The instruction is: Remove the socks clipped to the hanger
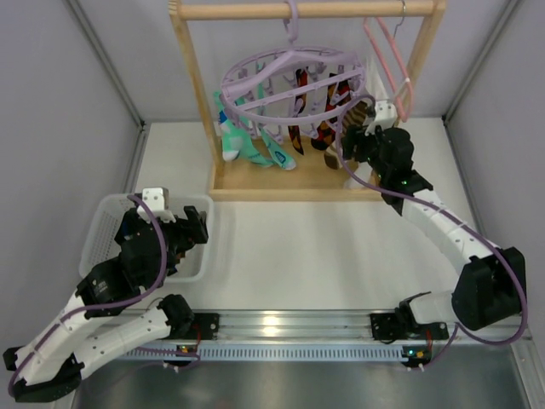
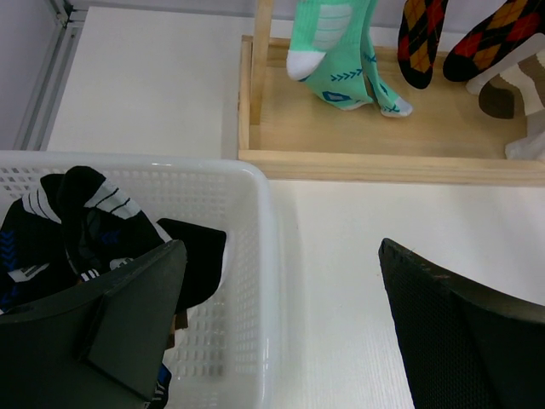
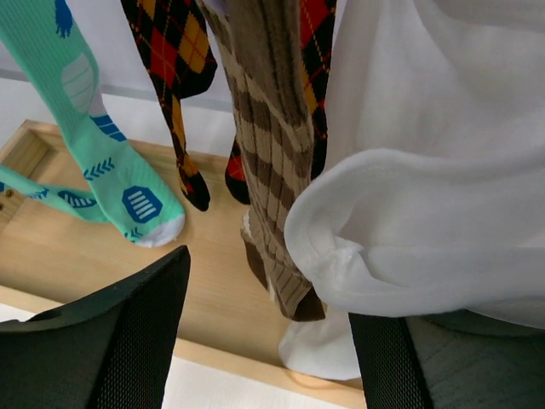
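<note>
Left tool (image 2: 285, 256) spread wide, empty, over the basket (image 2: 266, 204) rim. Right tool (image 3: 271, 294) open, gripping nothing, beside the socks (image 3: 264, 153); white cloth (image 3: 426, 196) partly hides its right finger.

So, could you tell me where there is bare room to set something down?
Bare white tabletop lies between the white mesh basket, the wooden frame's base and the right arm. Crowded: the base beneath the lilac plastic drying ring, where hanging socks reach down.
</note>
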`<state>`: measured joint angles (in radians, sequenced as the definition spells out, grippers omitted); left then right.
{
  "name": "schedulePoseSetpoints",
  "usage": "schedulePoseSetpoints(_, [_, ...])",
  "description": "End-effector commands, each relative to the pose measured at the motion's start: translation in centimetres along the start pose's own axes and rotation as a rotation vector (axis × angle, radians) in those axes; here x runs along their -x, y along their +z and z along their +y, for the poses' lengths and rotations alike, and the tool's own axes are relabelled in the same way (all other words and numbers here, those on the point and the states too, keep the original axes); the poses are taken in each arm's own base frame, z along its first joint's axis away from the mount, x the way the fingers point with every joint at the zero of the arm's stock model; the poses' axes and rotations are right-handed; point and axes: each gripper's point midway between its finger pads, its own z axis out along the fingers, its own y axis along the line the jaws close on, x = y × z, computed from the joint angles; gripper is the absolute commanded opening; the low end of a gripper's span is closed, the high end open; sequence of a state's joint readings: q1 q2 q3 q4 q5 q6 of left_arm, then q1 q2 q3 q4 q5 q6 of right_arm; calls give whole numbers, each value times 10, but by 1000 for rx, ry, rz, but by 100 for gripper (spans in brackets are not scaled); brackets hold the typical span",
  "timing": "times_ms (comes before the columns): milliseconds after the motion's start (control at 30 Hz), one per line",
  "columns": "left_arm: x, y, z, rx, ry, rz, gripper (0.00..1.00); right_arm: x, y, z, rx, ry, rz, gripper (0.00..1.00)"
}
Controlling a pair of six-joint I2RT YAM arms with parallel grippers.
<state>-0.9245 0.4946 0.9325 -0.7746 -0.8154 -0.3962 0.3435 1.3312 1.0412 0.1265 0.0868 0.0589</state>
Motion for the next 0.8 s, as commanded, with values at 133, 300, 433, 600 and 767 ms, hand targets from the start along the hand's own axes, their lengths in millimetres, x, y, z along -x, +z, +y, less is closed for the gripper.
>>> schedulePoseSetpoints(133, [1,1,-2,-6,-19,-7,98,19,20,6,53,-9,-99,62])
schedulePoseSetpoints(300, [0,1,-2,-9,-18,-5,98,11,19,24,131,41,-114,53])
schedulePoseSetpoints(433, [-1,2,-4,-10,-12,1,98,6,19,32,161,67,-117,46])
schedulePoseSetpoints(600, [-1,2,-4,-10,-13,3,98,0,28,37,148,74,-106,41])
schedulePoseSetpoints(767, [1,1,-5,-13,-21,1,98,2,25,54,176,74,-124,19])
